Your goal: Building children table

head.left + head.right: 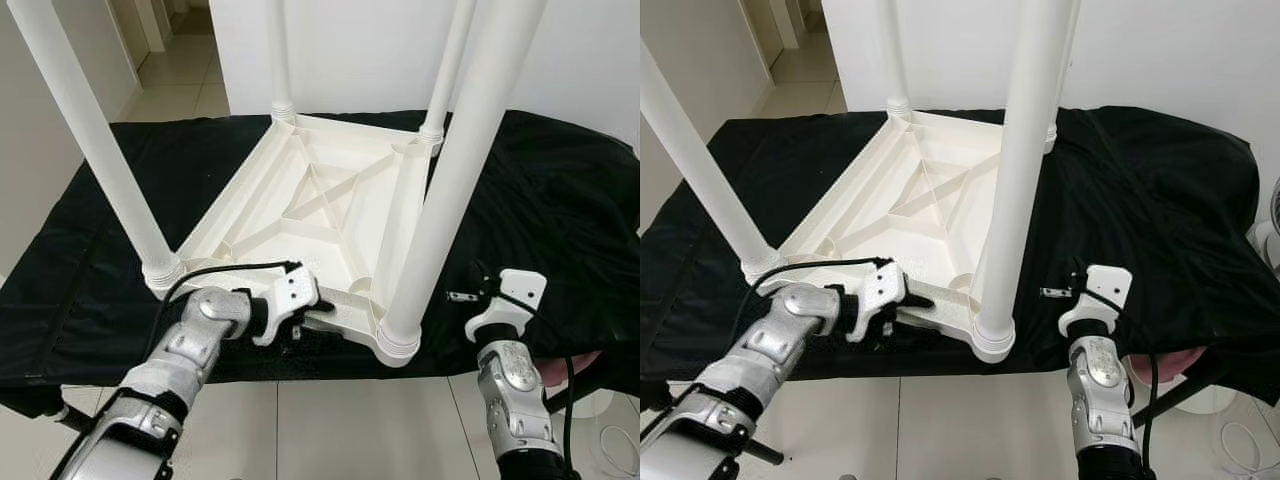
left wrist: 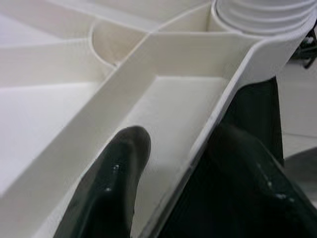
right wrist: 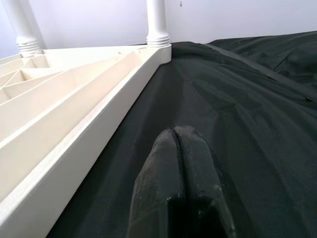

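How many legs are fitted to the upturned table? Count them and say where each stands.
4, one at each corner of the table: near left leg, near right leg, far left leg, far right leg. None looks hidden.

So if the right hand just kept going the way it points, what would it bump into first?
Probably nothing solid soon. The right hand, fingers pressed together, points along the black cloth beside the upturned white table, roughly parallel to its edge. It would likely skim the cloth first; depth is hard to judge.
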Available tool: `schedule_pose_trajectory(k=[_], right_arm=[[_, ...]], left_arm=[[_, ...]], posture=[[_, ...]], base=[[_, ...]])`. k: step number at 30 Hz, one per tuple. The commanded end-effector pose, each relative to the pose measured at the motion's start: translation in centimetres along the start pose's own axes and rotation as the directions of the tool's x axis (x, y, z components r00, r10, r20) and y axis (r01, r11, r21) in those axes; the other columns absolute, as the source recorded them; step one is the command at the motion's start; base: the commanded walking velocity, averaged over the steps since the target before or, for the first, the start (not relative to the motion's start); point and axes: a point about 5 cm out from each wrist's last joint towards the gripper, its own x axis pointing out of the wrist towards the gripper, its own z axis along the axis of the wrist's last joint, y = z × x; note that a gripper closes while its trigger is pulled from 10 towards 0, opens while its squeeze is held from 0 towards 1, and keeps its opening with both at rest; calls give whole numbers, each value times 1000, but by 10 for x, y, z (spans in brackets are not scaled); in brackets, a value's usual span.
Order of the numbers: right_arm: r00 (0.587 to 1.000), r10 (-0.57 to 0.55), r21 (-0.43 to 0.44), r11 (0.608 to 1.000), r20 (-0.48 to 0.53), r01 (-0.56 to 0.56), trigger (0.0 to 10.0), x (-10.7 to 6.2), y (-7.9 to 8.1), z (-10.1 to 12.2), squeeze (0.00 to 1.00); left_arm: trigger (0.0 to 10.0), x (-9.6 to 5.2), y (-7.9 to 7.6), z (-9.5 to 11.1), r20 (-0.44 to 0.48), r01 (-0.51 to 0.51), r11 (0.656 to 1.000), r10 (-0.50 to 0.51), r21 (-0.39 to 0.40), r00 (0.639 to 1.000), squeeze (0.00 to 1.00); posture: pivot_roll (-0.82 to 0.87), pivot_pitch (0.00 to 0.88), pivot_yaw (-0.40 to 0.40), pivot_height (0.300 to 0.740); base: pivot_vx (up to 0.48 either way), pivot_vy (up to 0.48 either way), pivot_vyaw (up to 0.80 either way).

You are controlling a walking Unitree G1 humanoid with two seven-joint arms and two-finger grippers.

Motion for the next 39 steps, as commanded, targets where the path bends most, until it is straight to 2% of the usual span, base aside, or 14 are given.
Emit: schedule_pose_trajectory(k=[1, 2, 4, 5, 7, 9, 10, 11, 26, 27, 31, 32, 36, 39], right_arm=[[1000, -5, 2, 1000, -11, 5, 10000, 1, 0, -2, 0], [1000, -5, 2, 1000, -10, 5, 10000, 1, 0, -2, 0], [1000, -6, 1, 1000, -11, 6, 10000, 1, 0, -2, 0], [1000, -6, 1, 1000, -11, 6, 10000, 1, 0, -2, 0], [1000, -5, 1, 1000, -11, 5, 10000, 2, 0, -2, 0], [1000, -3, -1, 1000, -12, 3, 10000, 2, 0, -2, 0], [1000, -3, -1, 1000, -12, 3, 10000, 2, 0, -2, 0], [1000, -2, -1, 1000, -12, 2, 10000, 3, 0, -2, 0], [1000, -1, -7, 1000, -13, 1, 10000, 3, -1, -2, 0], [1000, -1, -8, 1000, -12, 1, 10000, 4, -1, -2, 0], [1000, -2, -7, 1000, -10, 2, 10000, 4, -1, -2, 0], [1000, -3, -5, 1000, -7, 3, 10000, 4, -1, -1, 0], [1000, -3, -6, 1000, -5, 3, 10000, 5, -1, -1, 0], [1000, -7, 3, 1000, -5, 7, 10000, 5, -1, -1, 0]], left_arm=[[10000, -5, 10, -25, -123, -282, 958, 274, -56, 954, 0], [8824, -5, 11, -27, -139, -302, 951, 291, -66, 947, 0], [8078, -6, 12, -28, -151, -318, 946, 307, -61, 940, 0], [6275, -6, 13, -29, -156, -327, 944, 315, -55, 936, 0], [6275, -6, 14, -30, -158, -331, 941, 318, -64, 935, 0], [2275, -6, 15, -29, -156, -343, 937, 330, -70, 931, 0], [2275, -6, 15, -29, -156, -343, 937, 330, -70, 931, 0], [0, -6, 15, -29, -154, -349, 934, 336, -71, 929, 0], [0, -14, 14, -30, -158, -293, 955, 283, -39, 946, 0], [10000, -15, 14, -29, -155, -292, 956, 284, -29, 946, 0], [10000, -14, 14, -29, -152, -293, 956, 285, -31, 946, 0], [10000, -14, 15, -27, -136, -286, 958, 278, -38, 951, 1000], [10000, -15, 16, -24, -109, -280, 959, 276, -32, 955, 1000], [10000, -20, 17, -12, -24, -275, 962, 275, 0, 961, 1000]], posture=[[-132, 0, 39, 740], [-132, 0, 39, 740], [-132, 0, 38, 740], [-132, 0, 38, 740], [-131, 0, 35, 740], [-128, 0, 31, 740], [-128, 0, 31, 740], [-128, 0, 31, 740], [-127, 0, 32, 740], [-126, 0, 31, 740], [-126, 0, 31, 740], [-125, 0, 29, 740], [-125, 0, 29, 740], [-123, 0, 24, 740]], base=[[0, 0, 0], [0, 0, 0], [0, 0, 0], [0, 0, 0], [0, 0, 0], [0, 0, 0], [0, 0, 0], [0, 0, 0], [0, 0, 0], [0, 0, 0], [0, 0, 0], [0, 0, 0], [0, 0, 0], [0, 0, 0]])
